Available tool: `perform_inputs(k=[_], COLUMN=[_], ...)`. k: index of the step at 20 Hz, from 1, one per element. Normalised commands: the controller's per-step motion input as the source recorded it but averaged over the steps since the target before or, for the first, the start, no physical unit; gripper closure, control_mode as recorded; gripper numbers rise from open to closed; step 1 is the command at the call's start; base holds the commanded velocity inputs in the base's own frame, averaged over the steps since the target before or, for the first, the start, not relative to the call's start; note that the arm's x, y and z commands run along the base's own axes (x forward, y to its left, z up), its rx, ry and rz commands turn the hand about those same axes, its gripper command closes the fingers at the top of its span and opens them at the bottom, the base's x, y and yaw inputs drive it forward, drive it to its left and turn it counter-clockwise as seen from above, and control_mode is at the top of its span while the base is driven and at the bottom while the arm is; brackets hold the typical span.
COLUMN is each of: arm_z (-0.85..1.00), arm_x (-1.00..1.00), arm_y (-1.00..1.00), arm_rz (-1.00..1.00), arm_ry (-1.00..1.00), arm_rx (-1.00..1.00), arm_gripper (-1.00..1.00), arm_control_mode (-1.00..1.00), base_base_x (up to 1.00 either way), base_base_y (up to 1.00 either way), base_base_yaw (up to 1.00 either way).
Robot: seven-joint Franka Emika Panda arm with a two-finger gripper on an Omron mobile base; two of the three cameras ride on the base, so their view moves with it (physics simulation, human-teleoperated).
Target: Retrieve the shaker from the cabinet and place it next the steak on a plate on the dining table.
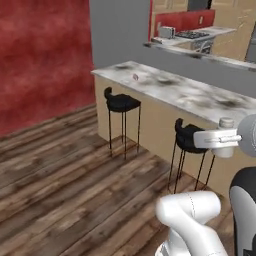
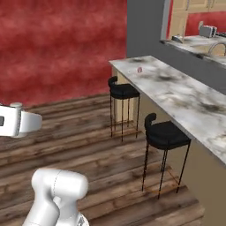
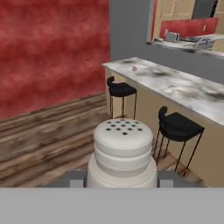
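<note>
— Pincer [image 3: 122,186] clamped on shaker [image 3: 123,153] — carried upright, well short of desk [image 3: 183,89].
— Step?
— Transport leg. Plate [image 3: 134,68] with steak near far desk end.
— Next?
— Probably closing in, then lowering shaker beside steak.

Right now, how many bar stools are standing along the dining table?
2. The far stool stands near the dining table's end by the red wall; the near stool stands further along the same side, closer to the robot. More may sit outside the frame.
</note>
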Motion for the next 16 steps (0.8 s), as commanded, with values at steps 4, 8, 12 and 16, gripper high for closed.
perform_inputs(k=[4, 8, 12, 16], arm_z=[0.00, 0.00, 0.00, 0.00], arm_x=[0.00, 0.00, 0.00, 0.00], arm_y=[0.00, 0.00, 0.00, 0.00], arm_rz=[0.00, 0.00, 0.00, 0.00], arm_ry=[0.00, 0.00, 0.00, 0.00], arm_rx=[0.00, 0.00, 0.00, 0.00], arm_gripper=[1.00, 1.00, 1.00, 1.00], arm_control_mode=[1.00, 1.00, 1.00, 1.00], base_base_x=[0.84, 0.84, 0.84, 0.76], base_base_y=[1.00, 1.00, 1.00, 1.00], base_base_yaw=[-0.57, -0.58, -0.57, -0.51])
